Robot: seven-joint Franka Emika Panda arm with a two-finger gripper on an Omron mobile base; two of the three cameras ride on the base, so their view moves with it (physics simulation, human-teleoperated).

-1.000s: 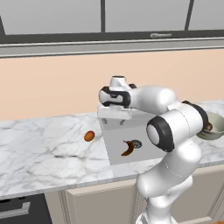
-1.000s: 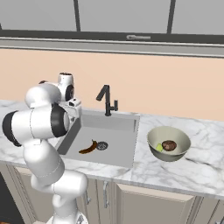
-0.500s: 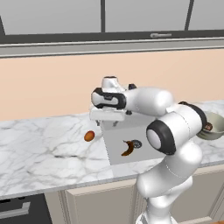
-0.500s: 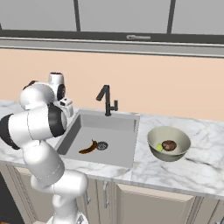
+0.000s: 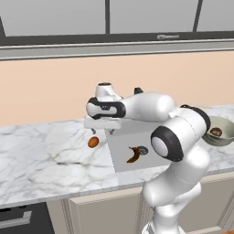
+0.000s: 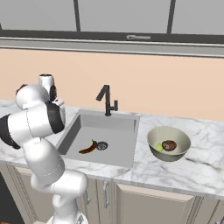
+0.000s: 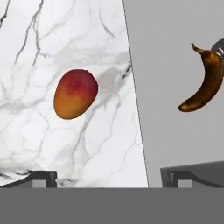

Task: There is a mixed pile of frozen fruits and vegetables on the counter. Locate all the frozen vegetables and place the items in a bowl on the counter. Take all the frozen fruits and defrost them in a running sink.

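White marble bench [image 5: 45, 160], beige cabinets below. Pincer [image 7: 109, 177] wide open, empty, hovering over orange ball [image 7: 75, 93] beside sink [image 6: 118, 144], probably lined up for a grasp. Banana-shaped piece [image 7: 203, 83] already in basin; brown ball [image 6: 169, 145] in bowl [image 6: 153, 139].

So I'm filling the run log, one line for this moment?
jaws: open, empty | orange-red fruit: on counter | banana-shaped piece: in sink
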